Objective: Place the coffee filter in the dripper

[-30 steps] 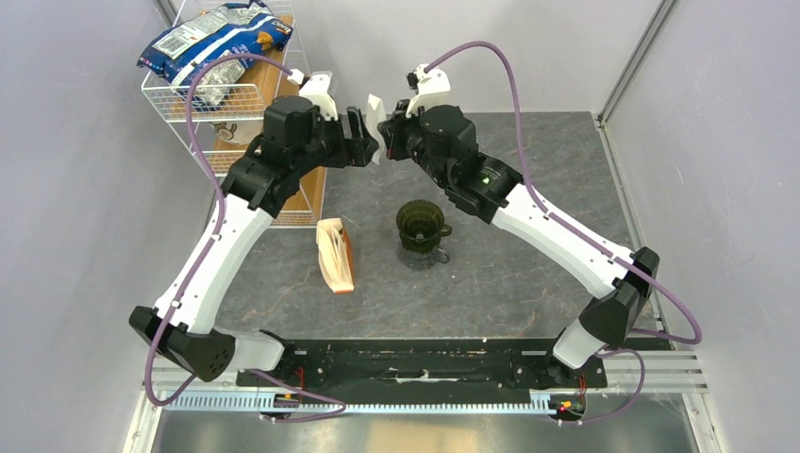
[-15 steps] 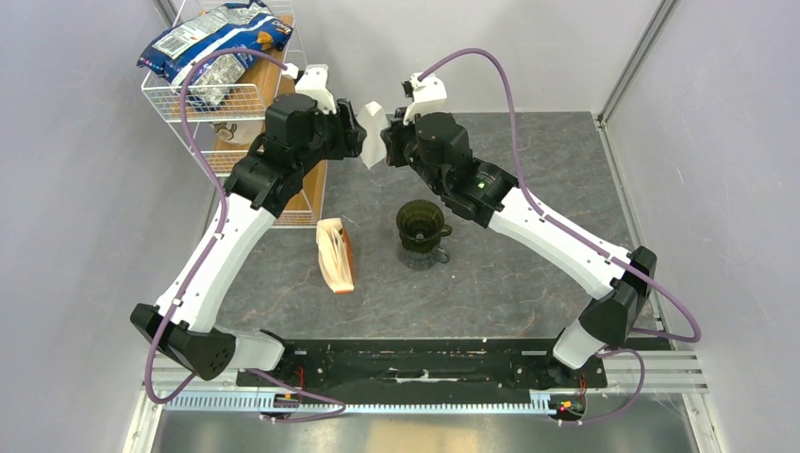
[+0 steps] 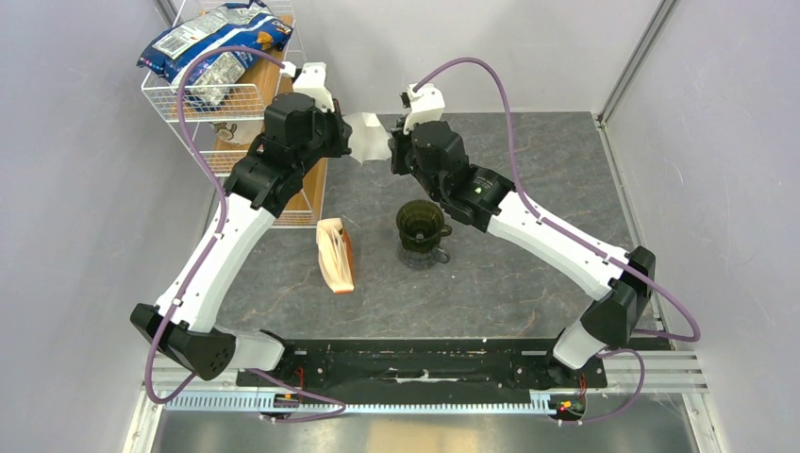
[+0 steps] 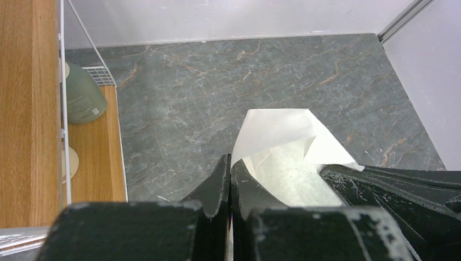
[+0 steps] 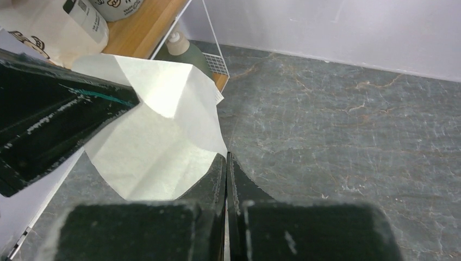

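The white paper coffee filter [image 3: 369, 136] hangs in the air above the back of the table, stretched between both grippers. My left gripper [image 3: 349, 139] is shut on its left edge; in the left wrist view the jaws [image 4: 230, 162] pinch the paper [image 4: 282, 147]. My right gripper [image 3: 392, 146] is shut on the opposite edge, and the right wrist view shows the filter [image 5: 157, 125] spreading left from the closed tips [image 5: 225, 157]. The dark olive-green dripper [image 3: 420, 225] stands upright on a clear glass vessel on the table, nearer and slightly right of the filter, with nothing in it.
A tan, orange-edged packet of filters [image 3: 336, 255] lies left of the dripper. A white wire rack [image 3: 222, 94] with bags and a wooden shelf [image 3: 300, 193] stands at the back left. A green bottle [image 4: 82, 95] sits on the shelf. A wall post [image 3: 630, 57] rises back right.
My left gripper has shut on the filter's free edge. The two grippers have drawn slightly apart, and the filter now spreads wider between them.
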Available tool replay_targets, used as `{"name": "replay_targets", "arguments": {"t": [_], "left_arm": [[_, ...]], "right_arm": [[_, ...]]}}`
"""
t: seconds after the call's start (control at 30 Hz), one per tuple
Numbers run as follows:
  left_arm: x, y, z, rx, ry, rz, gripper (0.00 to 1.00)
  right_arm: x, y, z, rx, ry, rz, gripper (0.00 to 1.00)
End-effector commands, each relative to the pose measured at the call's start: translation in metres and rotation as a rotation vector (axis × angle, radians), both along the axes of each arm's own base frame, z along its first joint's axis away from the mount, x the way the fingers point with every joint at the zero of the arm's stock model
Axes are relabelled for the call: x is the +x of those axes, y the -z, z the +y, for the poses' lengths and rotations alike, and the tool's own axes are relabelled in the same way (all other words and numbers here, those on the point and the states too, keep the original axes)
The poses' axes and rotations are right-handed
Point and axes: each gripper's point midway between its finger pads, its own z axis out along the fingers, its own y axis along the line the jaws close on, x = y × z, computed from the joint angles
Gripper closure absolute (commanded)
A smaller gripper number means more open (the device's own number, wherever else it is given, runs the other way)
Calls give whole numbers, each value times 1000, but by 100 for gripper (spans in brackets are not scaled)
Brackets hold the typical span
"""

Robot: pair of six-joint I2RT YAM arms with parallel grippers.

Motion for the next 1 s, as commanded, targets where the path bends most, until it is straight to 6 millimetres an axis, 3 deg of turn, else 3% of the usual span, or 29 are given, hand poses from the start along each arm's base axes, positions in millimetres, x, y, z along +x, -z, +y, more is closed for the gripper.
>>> {"name": "replay_targets", "arguments": {"t": [0.0, 0.07, 0.13, 0.27, 0.5, 0.73, 0.87, 0.97], "left_arm": [[-4, -18, 2, -7, 10, -64, 98], [-8, -17, -6, -16, 55, -59, 98], [-12, -15, -12, -28, 97, -44, 98], [-21, -12, -23, -49, 165, -25, 98], [-34, -11, -34, -68, 225, -9, 98], [-39, -15, -33, -76, 225, -13, 98], [-41, -10, -30, -58, 219, 8, 98], [-43, -4, -30, -45, 226, 20, 98]], "right_arm": [[-6, -20, -16, 21, 18, -41, 100], [-6, -19, -15, 11, 3, -52, 97], [-6, -18, -11, -2, -25, -68, 82], [-2, -18, -6, -19, -40, -93, 63], [7, -23, -2, -17, -47, -119, 48], [12, -17, 0, -64, -54, -130, 44], [15, -13, -8, -89, -47, -128, 38], [13, -16, -8, -86, -82, -134, 40]]}}
